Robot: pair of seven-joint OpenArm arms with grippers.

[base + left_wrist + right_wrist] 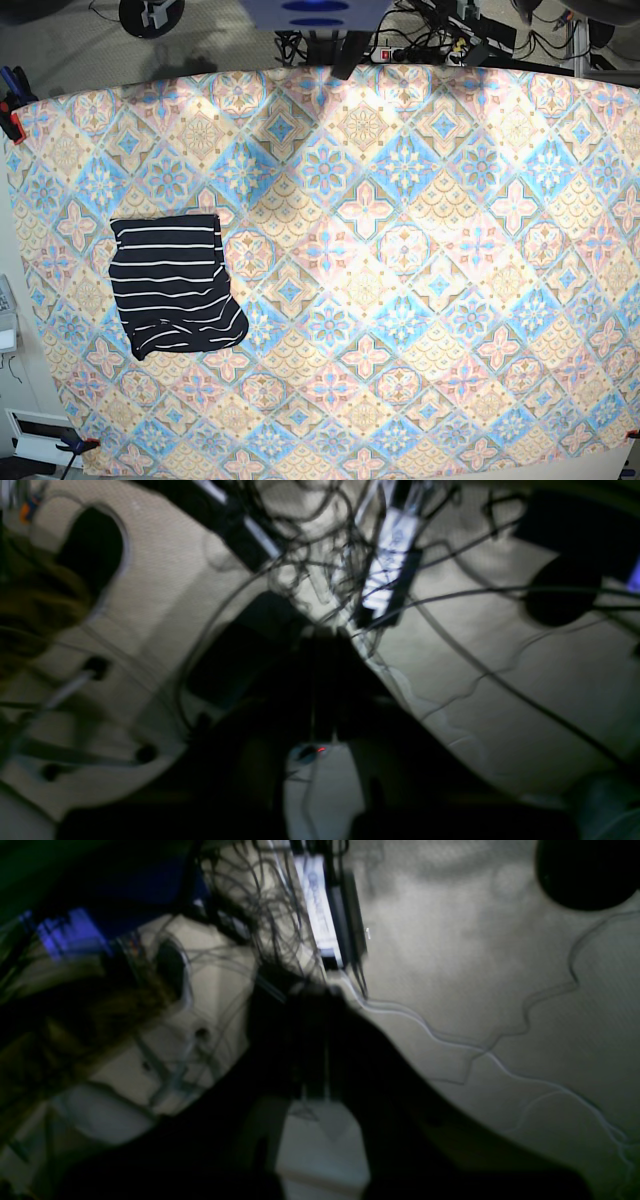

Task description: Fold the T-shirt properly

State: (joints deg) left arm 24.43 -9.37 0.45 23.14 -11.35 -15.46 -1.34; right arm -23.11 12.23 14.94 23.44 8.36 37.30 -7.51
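The black T-shirt with thin white stripes lies as a compact, roughly rectangular bundle on the left part of the table in the base view. Neither arm reaches over the table there. In the left wrist view my left gripper is a dark blurred shape with its jaws together and nothing between them. In the right wrist view my right gripper looks the same, jaws together and empty. Both wrist cameras face the floor, away from the shirt.
The pastel floral-tile tablecloth covers the whole table, clamped at the left corners. The robot base stands at the far edge. Tangled cables and a power strip lie on the floor beneath the grippers.
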